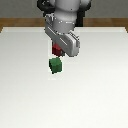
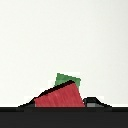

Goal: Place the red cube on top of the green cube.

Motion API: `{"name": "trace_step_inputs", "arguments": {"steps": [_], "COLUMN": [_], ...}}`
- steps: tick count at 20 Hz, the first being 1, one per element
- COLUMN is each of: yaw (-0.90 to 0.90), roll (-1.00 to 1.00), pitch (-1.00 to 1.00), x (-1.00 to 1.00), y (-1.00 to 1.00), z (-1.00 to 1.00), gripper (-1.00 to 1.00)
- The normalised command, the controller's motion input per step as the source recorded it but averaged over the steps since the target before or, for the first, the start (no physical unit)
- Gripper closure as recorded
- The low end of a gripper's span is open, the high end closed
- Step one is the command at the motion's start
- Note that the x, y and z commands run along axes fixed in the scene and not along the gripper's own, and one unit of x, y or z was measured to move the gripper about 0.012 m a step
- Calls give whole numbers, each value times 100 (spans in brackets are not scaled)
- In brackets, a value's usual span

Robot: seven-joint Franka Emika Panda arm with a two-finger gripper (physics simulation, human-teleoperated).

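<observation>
Overhead, arm leans above red cube.

Probably a bare simulated test bench: plain white table, wooden floor strip behind the arm.

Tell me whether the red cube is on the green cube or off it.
Off. In the exterior view the red cube sits at the pincer, behind the green cube, which stands alone on the table.

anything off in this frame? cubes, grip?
The red cube sits tilted at the gripper in the wrist view, not square. The green cube rests flat on the table, undisturbed. The fingers are clamped on the red cube.
</observation>
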Motion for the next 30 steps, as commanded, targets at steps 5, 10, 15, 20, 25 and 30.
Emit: {"name": "trace_step_inputs", "arguments": {"steps": [5, 10, 15, 20, 25, 30], "yaw": [0, 0, 0, 0, 0, 0], "roll": [0, 0, 0, 0, 0, 0], "pitch": [0, 0, 0, 0, 0, 0], "x": [0, 0, 20, 0, 0, 0], "y": [0, -20, 0, 0, 0, 0], "z": [-20, 0, 0, -20, -20, 0], "gripper": [100, 100, 100, 100, -100, -100]}}
